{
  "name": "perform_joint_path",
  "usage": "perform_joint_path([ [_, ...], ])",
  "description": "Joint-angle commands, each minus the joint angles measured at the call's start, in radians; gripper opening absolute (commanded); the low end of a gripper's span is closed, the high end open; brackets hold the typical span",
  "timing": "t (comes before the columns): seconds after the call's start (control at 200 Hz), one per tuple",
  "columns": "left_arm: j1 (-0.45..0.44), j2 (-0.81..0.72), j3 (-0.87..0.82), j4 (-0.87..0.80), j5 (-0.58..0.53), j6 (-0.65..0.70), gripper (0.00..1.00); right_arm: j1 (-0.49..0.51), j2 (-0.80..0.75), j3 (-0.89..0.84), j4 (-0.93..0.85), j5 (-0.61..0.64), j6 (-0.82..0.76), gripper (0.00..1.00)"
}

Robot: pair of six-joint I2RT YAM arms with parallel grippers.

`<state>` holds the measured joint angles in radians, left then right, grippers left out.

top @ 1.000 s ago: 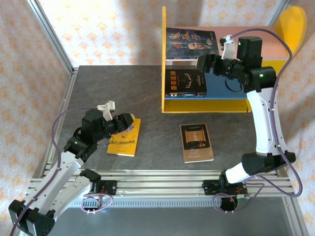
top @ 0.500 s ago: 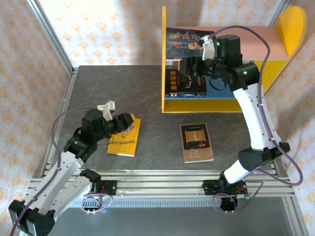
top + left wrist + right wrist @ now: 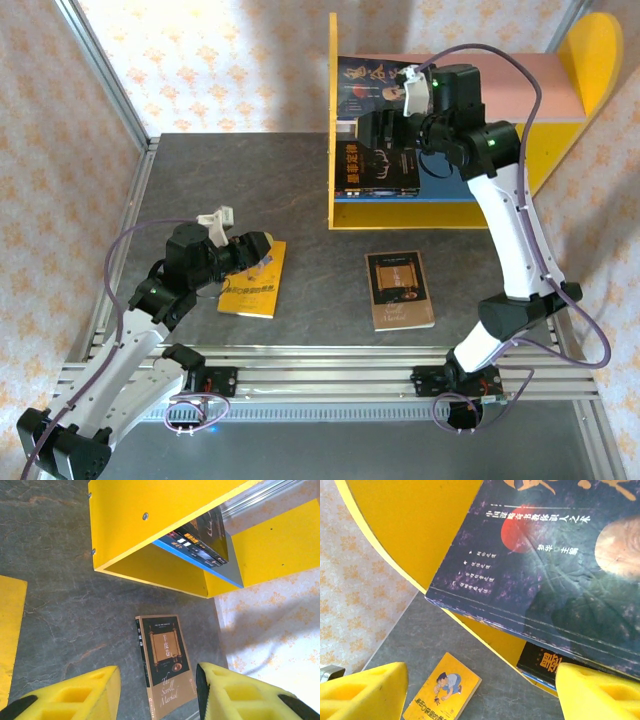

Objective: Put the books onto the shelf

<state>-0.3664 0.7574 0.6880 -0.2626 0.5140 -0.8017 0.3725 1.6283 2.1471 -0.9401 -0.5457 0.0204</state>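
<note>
Right wrist view shows you the right gripper (image 3: pixel 480 690) spread wide and empty, facing the dark blue Chinese-titled paperback (image 3: pixel 560 555); your left gripper (image 3: pixel 157 692) is half-open, holding nothing.

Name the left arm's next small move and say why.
Probably lower the left gripper onto the yellow book's edge and close on it. Its jaws stand open and empty well above that book, which lies flat on the table, not yet on the shelf, while the right gripper is up at the shelf.
</note>
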Motion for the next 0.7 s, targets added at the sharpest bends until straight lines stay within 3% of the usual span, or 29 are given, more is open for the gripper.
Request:
perform_joint_path([
  [0.0, 0.005, -0.015, 0.024, -0.014, -0.017, 0.026, 0.43, 0.006, 0.022, 0.038, -0.013, 0.015, -0.02, 0.77],
  [0.696, 0.005, -0.03, 0.025, -0.042, -0.028, 0.041, 0.43, 0.007, -0.013, 0.009, -0.032, 0.051, -0.034, 0.77],
])
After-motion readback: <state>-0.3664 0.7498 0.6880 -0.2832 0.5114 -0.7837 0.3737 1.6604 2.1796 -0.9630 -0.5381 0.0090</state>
